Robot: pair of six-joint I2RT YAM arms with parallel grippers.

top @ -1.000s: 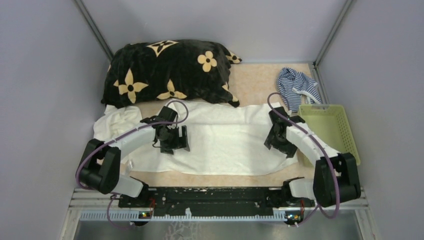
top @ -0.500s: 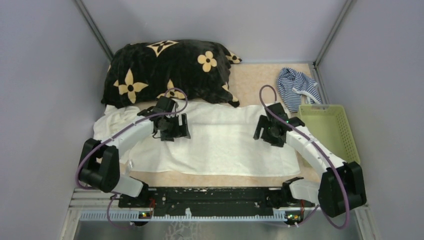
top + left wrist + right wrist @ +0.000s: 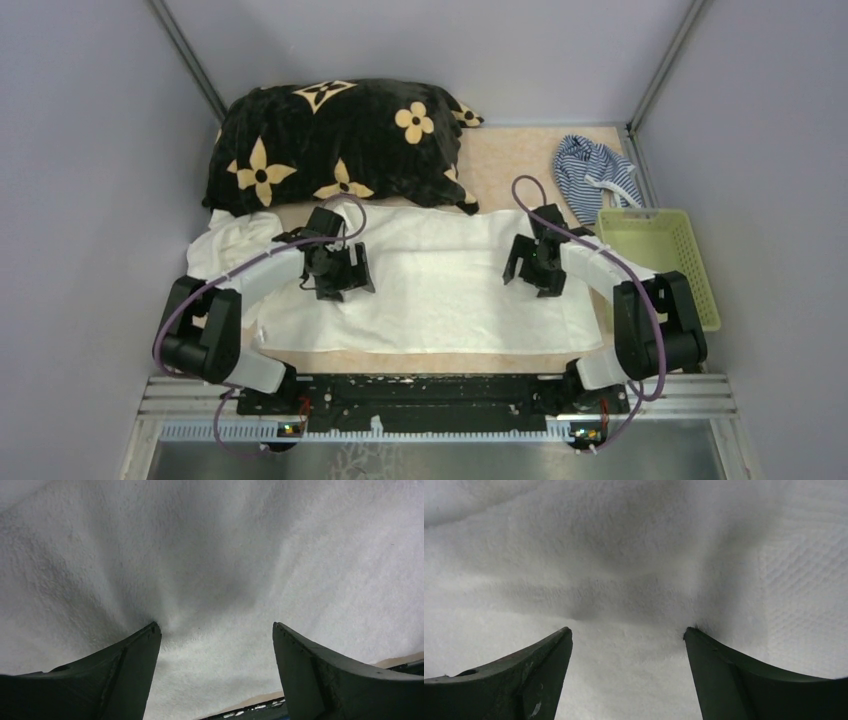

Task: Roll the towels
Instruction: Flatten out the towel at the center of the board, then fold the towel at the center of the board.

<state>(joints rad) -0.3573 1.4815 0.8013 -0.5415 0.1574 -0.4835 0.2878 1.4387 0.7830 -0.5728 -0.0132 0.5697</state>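
The long towel (image 3: 440, 290) is spread flat, long axis running left to right. It's pressed by both the left gripper (image 3: 216, 630) and right gripper (image 3: 628, 632), jaws spread open, nothing pinched, one near each end.

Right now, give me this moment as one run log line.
stage: pressing | left end effector: open, on long white terry towel | right end effector: open, on same towel | roll: not begun
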